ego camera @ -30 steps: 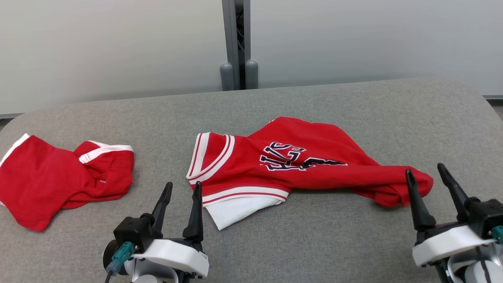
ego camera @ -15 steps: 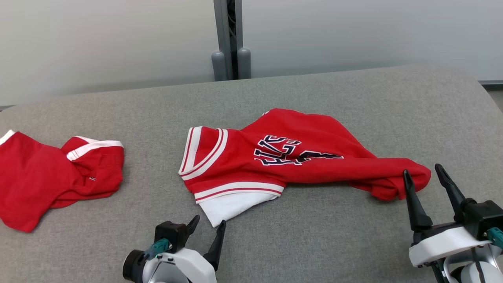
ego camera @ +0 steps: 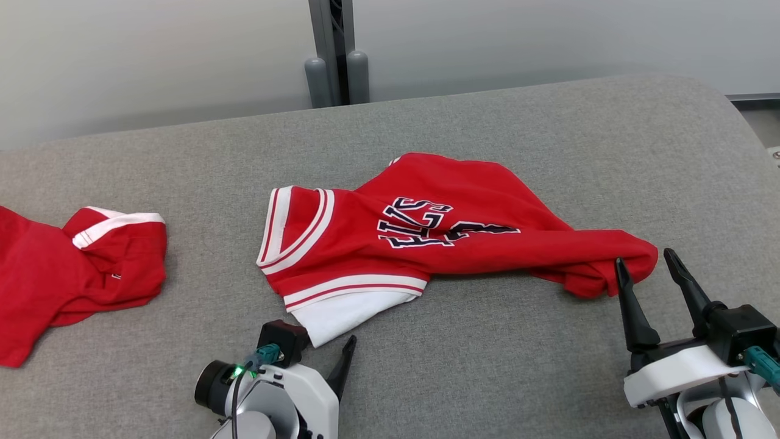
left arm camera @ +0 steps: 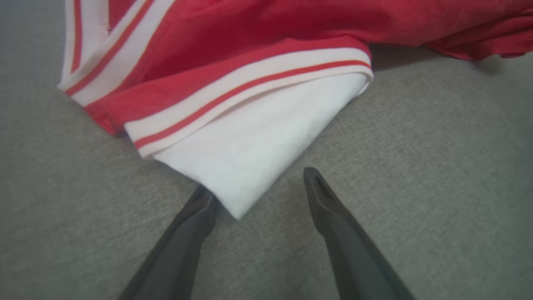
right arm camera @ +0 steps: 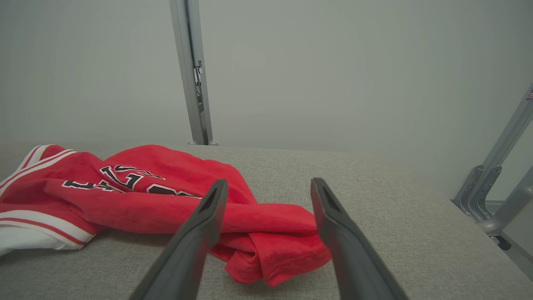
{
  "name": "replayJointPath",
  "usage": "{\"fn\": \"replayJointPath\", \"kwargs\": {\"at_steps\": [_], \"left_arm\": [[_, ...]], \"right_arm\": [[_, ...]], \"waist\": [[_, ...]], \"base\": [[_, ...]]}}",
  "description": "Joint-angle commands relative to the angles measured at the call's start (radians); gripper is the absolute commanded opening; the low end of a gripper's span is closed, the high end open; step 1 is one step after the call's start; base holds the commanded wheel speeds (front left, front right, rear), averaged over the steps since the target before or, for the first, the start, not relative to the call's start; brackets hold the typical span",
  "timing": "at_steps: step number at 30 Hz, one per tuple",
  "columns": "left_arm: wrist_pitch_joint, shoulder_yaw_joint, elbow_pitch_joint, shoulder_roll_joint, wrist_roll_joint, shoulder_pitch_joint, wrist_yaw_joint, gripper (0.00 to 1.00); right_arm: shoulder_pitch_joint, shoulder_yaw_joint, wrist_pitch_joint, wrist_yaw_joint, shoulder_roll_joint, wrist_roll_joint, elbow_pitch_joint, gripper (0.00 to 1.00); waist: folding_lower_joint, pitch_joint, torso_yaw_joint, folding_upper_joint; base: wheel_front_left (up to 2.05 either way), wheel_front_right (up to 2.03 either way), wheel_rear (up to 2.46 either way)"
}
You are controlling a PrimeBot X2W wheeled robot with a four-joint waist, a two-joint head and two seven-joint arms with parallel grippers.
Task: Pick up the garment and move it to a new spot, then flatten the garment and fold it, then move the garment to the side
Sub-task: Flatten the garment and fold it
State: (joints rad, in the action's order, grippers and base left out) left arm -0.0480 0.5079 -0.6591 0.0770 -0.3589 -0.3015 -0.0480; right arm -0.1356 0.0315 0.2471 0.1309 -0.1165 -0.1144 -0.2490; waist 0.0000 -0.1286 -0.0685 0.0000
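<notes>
Obs.: the garment (ego camera: 426,238), a red jersey with white-and-red striped trim, lies crumpled near the middle of the grey table (ego camera: 548,140), not flat. Its chest lettering (ego camera: 420,222) is dark with a white outline. It is sideways in the head view, partly lost in a fold, and unreadable. A white corner (left arm camera: 254,162) sticks out from under the striped hem toward the robot.

The left jaws are open, low over the table, with the white corner's tip between the fingers (left arm camera: 333,216). Contact with the cloth: cannot tell. In the head view one finger is hidden behind the wrist housing (ego camera: 286,396).

The right jaws are open and hold nothing, just beside the bunched red end (right arm camera: 275,250) of the garment. In the head view one fingertip overlaps the cloth; whether it touches is unclear.

A second red garment (ego camera: 79,268), white-trimmed, lies well apart on the robot's left, cut off at the view's edge.
</notes>
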Motion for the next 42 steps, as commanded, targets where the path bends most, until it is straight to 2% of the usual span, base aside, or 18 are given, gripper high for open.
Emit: {"fn": "replayJointPath", "kwargs": {"at_steps": [1, 2, 3, 4, 5, 6, 9, 14, 18, 22, 25, 26, 29, 32, 34, 42], "left_arm": [[-0.006, -0.003, -0.003, 0.001, -0.005, -0.020, -0.005, 1.00], [-0.010, -0.001, -0.004, -0.001, -0.008, -0.023, -0.008, 0.74], [-0.014, -0.001, -0.006, -0.003, -0.015, -0.023, -0.014, 0.41], [-0.018, -0.002, -0.006, -0.005, -0.025, -0.023, -0.019, 0.29], [-0.023, -0.004, -0.002, -0.007, -0.039, -0.024, -0.026, 0.05], [-0.025, -0.007, 0.003, -0.009, -0.055, -0.023, -0.035, 0.00], [-0.002, 0.012, 0.025, -0.015, -0.125, -0.001, -0.067, 0.00], [0.060, 0.033, 0.118, -0.019, -0.291, 0.035, -0.083, 0.00], [0.118, 0.057, 0.275, -0.018, -0.503, 0.067, -0.083, 0.00], [0.153, 0.022, 0.432, 0.012, -0.710, 0.092, -0.083, 0.00], [0.148, -0.039, 0.482, 0.034, -0.800, 0.100, -0.084, 0.00], [0.143, -0.052, 0.476, 0.051, -0.794, 0.097, -0.077, 0.00], [0.106, -0.072, 0.425, 0.086, -0.730, 0.073, -0.013, 0.00], [0.071, -0.057, 0.351, 0.108, -0.644, 0.048, 0.043, 0.00], [0.051, -0.043, 0.305, 0.115, -0.601, 0.028, 0.065, 0.00], [0.018, -0.046, 0.167, 0.070, -0.594, -0.065, 0.058, 0.00]], "right_arm": [[-0.010, -0.005, 0.007, 0.000, 0.000, 0.005, -0.006, 1.00], [-0.011, -0.004, 0.009, 0.000, 0.001, 0.006, -0.008, 1.00], [-0.011, -0.004, 0.010, 0.000, 0.002, 0.007, -0.010, 1.00], [-0.011, -0.004, 0.011, 0.000, 0.002, 0.008, -0.012, 1.00], [-0.011, -0.004, 0.011, 0.000, 0.003, 0.009, -0.014, 1.00], [-0.012, -0.004, 0.012, 0.000, 0.004, 0.009, -0.016, 1.00], [-0.008, -0.007, 0.012, 0.000, 0.006, 0.010, -0.024, 1.00], [0.002, -0.006, 0.015, 0.000, 0.008, 0.011, -0.038, 1.00], [0.011, 0.000, 0.017, 0.000, 0.010, 0.013, -0.041, 1.00], [0.017, 0.005, 0.017, 0.000, 0.012, 0.013, -0.042, 1.00], [0.018, 0.011, 0.018, 0.000, 0.012, 0.011, -0.044, 1.00], [0.019, 0.014, 0.018, 0.000, 0.013, 0.012, -0.044, 1.00], [0.017, 0.023, 0.019, 0.000, 0.016, 0.013, -0.043, 1.00], [0.007, 0.032, 0.019, 0.000, 0.016, 0.015, -0.043, 1.00], [-0.002, 0.038, 0.020, 0.000, 0.016, 0.015, -0.042, 1.00], [-0.030, 0.063, 0.021, 0.000, 0.020, 0.016, -0.049, 1.00]], "waist": [[0.0000, 0.000, -0.001, 0.0000], [0.0000, 0.001, -0.001, 0.0000], [0.0000, 0.002, -0.002, 0.0000], [0.0000, 0.003, -0.002, 0.0000], [0.0000, 0.006, -0.002, 0.0000], [0.0000, 0.008, -0.001, 0.0000], [0.0000, 0.024, 0.003, 0.0000], [0.0000, 0.052, 0.012, 0.0000], [0.0000, 0.072, 0.017, 0.0000], [0.0000, 0.081, 0.019, 0.0000], [0.0000, 0.084, 0.017, 0.0000], [0.0000, 0.083, 0.015, 0.0000], [0.0000, 0.077, 0.008, 0.0000], [0.0000, 0.065, -0.004, 0.0000], [0.0000, 0.053, -0.013, 0.0000], [0.0000, 0.001, -0.055, 0.0000]], "base": [[0.00, 0.00, 0.00], [0.00, 0.00, 0.00], [0.00, 0.00, 0.00], [0.00, 0.00, 0.00], [0.00, 0.00, 0.00], [0.00, 0.00, 0.00], [0.00, 0.00, 0.00], [0.00, 0.00, 0.00], [0.00, 0.00, 0.00], [0.00, 0.00, 0.00], [0.00, 0.00, 0.00], [0.00, 0.00, 0.00], [0.00, 0.00, 0.00], [0.00, 0.00, 0.00], [0.00, 0.00, 0.00], [0.00, 0.00, 0.00]]}}
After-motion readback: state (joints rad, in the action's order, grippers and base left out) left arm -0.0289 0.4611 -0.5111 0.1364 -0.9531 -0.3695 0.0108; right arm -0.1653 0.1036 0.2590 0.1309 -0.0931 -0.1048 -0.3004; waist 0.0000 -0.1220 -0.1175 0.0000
